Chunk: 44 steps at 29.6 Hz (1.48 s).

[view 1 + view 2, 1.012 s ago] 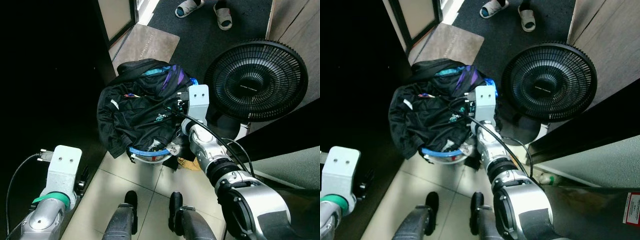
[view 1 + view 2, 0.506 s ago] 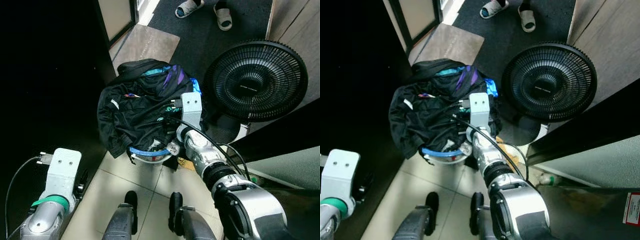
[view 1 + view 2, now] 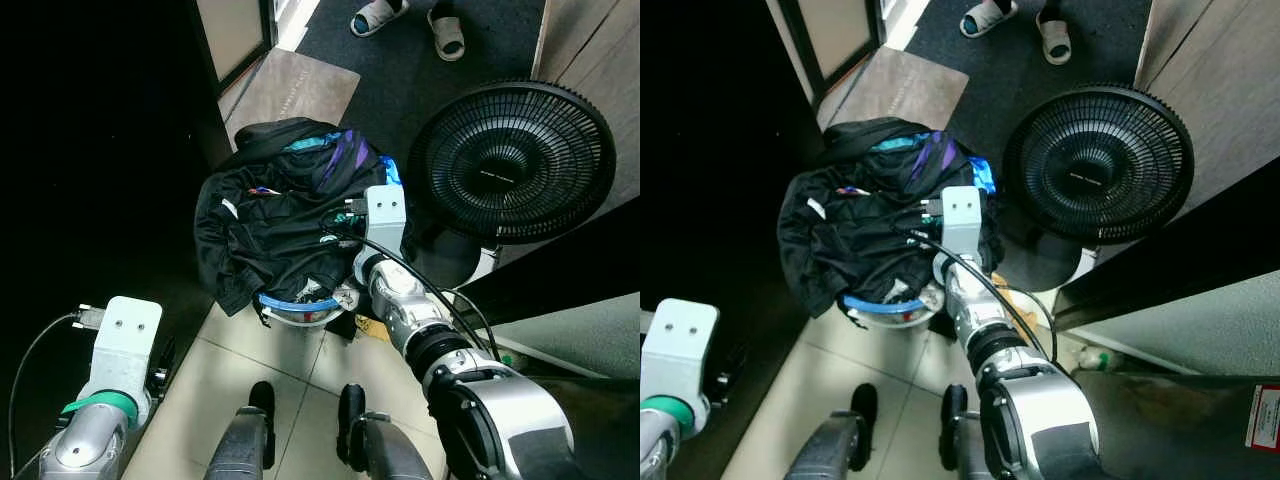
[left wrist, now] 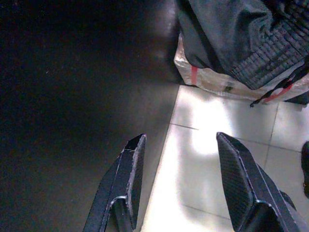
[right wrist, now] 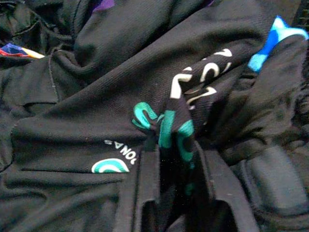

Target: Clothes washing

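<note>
One large black floor fan (image 3: 512, 160) is standing on the floor beside the laundry basket (image 3: 300, 308), on the robot's right side of it. The basket is sitting on the pale tiled floor (image 3: 240, 370) just ahead of the robot's feet, and it is showing only a strip of its light rim and a blue band under its load. Black clothes (image 3: 270, 225) are heaping above that rim and spilling over the side of the basket nearest the dark doorway. A brown mat (image 3: 295, 90) is lying on the far side of the basket, and beyond the mat a person's two slippered feet (image 3: 410, 22) are standing on dark carpet. The right gripper (image 5: 175, 159) is reaching into the top of the basket, and its fingers are pinching a fold of black garment printed with green and white lettering. The left gripper (image 4: 178, 179) is hanging low over the tiles on the robot's left of the basket, fingers spread apart and holding nothing.
</note>
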### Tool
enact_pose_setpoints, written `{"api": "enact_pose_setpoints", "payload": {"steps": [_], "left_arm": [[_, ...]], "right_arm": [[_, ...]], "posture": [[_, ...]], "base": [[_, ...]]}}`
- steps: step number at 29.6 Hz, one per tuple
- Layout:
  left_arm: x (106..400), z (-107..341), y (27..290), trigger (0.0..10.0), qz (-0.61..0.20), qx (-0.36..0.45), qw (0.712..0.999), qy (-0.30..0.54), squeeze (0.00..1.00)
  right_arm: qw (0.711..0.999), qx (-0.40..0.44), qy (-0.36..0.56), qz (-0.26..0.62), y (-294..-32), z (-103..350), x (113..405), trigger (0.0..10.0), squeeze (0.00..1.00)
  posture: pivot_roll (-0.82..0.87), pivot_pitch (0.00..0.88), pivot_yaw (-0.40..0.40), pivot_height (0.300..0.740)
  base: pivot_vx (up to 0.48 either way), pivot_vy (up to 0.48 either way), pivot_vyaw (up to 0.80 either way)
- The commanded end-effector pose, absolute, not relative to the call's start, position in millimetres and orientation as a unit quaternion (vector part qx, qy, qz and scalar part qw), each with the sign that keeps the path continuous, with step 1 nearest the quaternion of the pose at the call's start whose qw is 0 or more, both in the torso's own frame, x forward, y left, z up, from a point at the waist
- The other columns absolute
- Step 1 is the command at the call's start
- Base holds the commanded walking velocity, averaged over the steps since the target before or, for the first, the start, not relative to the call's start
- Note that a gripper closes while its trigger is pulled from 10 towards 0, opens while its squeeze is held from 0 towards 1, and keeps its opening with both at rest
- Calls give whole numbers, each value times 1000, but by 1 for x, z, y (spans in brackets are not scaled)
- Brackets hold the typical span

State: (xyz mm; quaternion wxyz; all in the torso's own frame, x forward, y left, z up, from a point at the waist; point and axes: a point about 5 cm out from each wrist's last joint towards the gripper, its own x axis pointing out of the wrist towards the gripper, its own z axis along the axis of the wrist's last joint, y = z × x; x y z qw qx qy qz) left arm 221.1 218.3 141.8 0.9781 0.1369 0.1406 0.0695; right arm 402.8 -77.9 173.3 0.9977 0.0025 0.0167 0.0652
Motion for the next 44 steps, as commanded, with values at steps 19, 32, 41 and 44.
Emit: {"api": "enact_pose_setpoints", "payload": {"steps": [19, 32, 41, 44], "left_arm": [[238, 122, 218, 10000, 67, 123, 979, 149, 0], [277, 123, 204, 10000, 42, 91, 989, 113, 0], [295, 124, 192, 10000, 19, 86, 991, 97, 0], [299, 124, 192, 10000, 17, 87, 992, 94, 0]], "right_arm": [[982, 20, -186, 17, -120, 251, 411, 10000, 0], [928, -2, -371, -20, -188, 324, 373, 10000, 0], [835, -46, -548, -34, -204, 421, 317, 10000, 0], [817, -66, -571, -36, -210, 430, 299, 10000, 0]], "posture": [[328, 386, 0, 740], [179, 152, 44, 740], [143, 92, 63, 740], [130, 68, 73, 740]], "base": [[0, 0, 0], [0, 0, 0], [0, 0, 0], [0, 0, 0]]}}
